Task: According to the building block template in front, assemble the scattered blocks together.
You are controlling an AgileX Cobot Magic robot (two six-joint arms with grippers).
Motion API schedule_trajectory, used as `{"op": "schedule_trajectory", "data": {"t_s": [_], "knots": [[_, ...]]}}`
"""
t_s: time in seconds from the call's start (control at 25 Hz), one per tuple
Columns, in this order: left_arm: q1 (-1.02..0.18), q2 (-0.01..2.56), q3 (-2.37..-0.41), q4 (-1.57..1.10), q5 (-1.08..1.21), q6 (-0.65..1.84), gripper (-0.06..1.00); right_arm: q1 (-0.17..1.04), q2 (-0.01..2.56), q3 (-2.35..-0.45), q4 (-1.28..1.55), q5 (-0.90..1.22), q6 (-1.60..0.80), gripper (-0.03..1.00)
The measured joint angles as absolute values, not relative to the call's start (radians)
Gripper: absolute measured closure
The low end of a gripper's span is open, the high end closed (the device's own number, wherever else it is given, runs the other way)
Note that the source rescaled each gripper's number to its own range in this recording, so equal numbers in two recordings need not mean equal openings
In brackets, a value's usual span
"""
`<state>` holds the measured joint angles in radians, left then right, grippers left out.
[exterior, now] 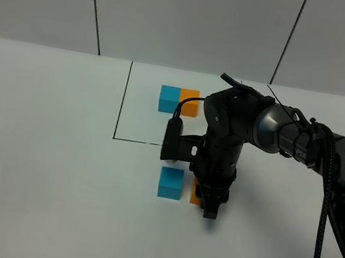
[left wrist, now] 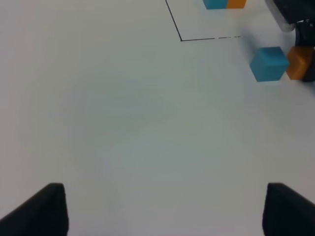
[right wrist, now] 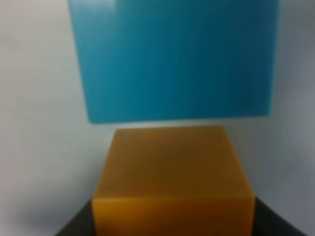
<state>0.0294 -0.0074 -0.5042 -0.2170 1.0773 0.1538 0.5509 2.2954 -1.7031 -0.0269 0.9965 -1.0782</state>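
The scattered blocks lie on the white table (exterior: 34, 165), just in front of the thin black-lined square (exterior: 121, 104). The sky-blue cube (exterior: 171, 182) sits free on the table, nothing touching it from above. The orange cube (exterior: 196, 192) is just beside it, on the right in the high view, and is mostly covered there by the right gripper (exterior: 211, 205), which comes down on it from above. In the right wrist view the orange cube (right wrist: 172, 179) fills the lower part and its near end sits between the dark jaws, which are clenched on it; the sky-blue cube (right wrist: 172, 59) is right behind it with only a narrow pale gap, so the two look near but not joined. Whether the orange cube rests on the table or is a little lifted, I cannot tell. The building block template (exterior: 178, 101), blue and orange joined as one bar, stands inside the square near its far side. The left gripper (left wrist: 160, 211) hangs over bare table, well apart from the blocks; its two dark fingertips (left wrist: 42, 209) stand wide and hold nothing.
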Motion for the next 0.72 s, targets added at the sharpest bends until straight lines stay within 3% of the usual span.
{"op": "schedule_trajectory", "data": {"t_s": [0.72], "knots": [[0.029, -0.007, -0.504, -0.217, 1.077, 0.154, 0.26, 0.551, 2.322, -1.750, -0.024, 1.027, -1.086, 0.96]]}}
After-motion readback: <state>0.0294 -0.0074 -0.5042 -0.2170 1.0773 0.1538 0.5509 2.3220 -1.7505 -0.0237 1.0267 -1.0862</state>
